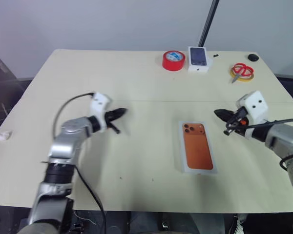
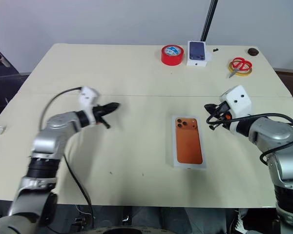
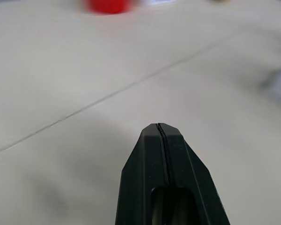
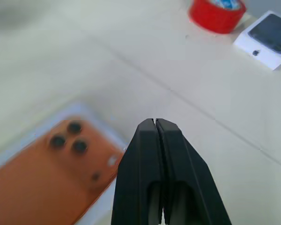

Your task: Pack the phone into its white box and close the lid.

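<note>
I see the lid (image 1: 198, 146), orange phone picture up, lying flat on the cream table (image 1: 136, 78), closing the white box. My left gripper (image 1: 118, 115) hovers pinched shut, empty, well left of it; my right gripper (image 1: 223, 115), also clamped together and empty, hangs just right of its camera end.

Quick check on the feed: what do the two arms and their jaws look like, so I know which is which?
Both arms are silver-grey metal with dark joints, and each wrist carries a white block. The left gripper and the right gripper each end in two black tapered jaws. A black cable loops over the left arm; black cables, with some red at the wrist, run along the right.
</note>
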